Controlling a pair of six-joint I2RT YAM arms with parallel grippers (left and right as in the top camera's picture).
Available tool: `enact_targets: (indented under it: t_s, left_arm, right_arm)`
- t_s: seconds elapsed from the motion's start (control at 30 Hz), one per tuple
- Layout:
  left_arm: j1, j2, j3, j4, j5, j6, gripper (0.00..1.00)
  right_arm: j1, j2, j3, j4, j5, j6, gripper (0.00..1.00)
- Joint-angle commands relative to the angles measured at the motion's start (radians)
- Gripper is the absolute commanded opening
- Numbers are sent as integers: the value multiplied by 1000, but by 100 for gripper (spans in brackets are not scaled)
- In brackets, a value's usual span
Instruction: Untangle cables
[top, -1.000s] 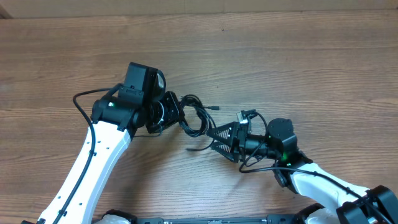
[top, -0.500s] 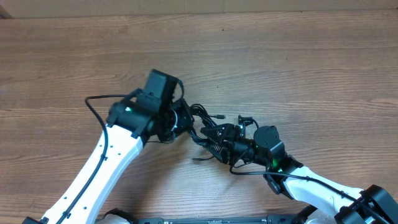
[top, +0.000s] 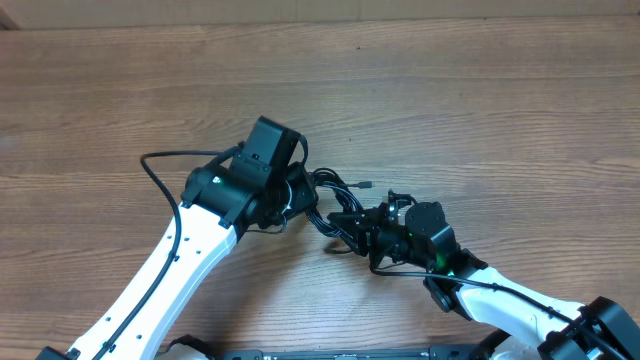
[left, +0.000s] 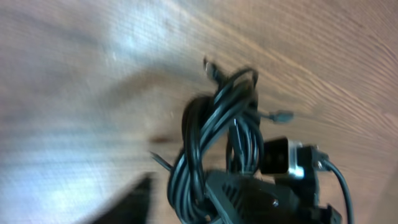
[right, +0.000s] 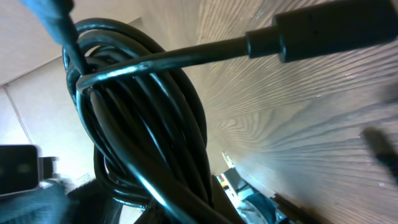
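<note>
The cables (top: 326, 201) are a knotted bundle of thin black cords at the table's middle, with one small plug (top: 366, 185) sticking out to the right. My left gripper (top: 304, 199) is at the bundle's left side. In the left wrist view the cables (left: 208, 137) hang as a twisted loop, and one blurred dark finger (left: 127, 202) stands apart from them, so the jaws look open. My right gripper (top: 346, 223) is shut on the bundle's lower right part. In the right wrist view, the cables (right: 143, 124) fill the space between its jaws.
Bare wooden table (top: 480, 110) lies all round the two arms. The right arm's own thicker black wires (top: 400, 268) loop beside its wrist. A light wall edge (top: 320, 10) runs along the far side.
My left arm carried the bundle to the right, toward the right gripper. The right gripper moved in and closed on the cables. The left jaws have come apart.
</note>
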Motion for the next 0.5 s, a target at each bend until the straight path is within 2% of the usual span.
enact_targets:
  t_s: [0.0, 0.07, 0.13, 0.37, 0.47]
  left_arm:
    - [16, -5, 18, 14, -121, 194, 98]
    - [34, -5, 18, 12, -135, 254, 100]
    - [48, -5, 18, -6, -135, 261, 100]
    - [38, -2, -11, -43, -132, 246, 67]
    - [38, -1, -46, -32, -132, 167, 64]
  right_arm:
    - [3, -14, 14, -17, 10, -34, 4]
    - [3, -14, 14, -30, 10, -34, 4]
    - [3, -14, 14, -29, 11, -34, 4]
    - [3, -14, 14, -21, -44, -33, 4]
    - [3, -14, 14, -21, -74, -33, 4]
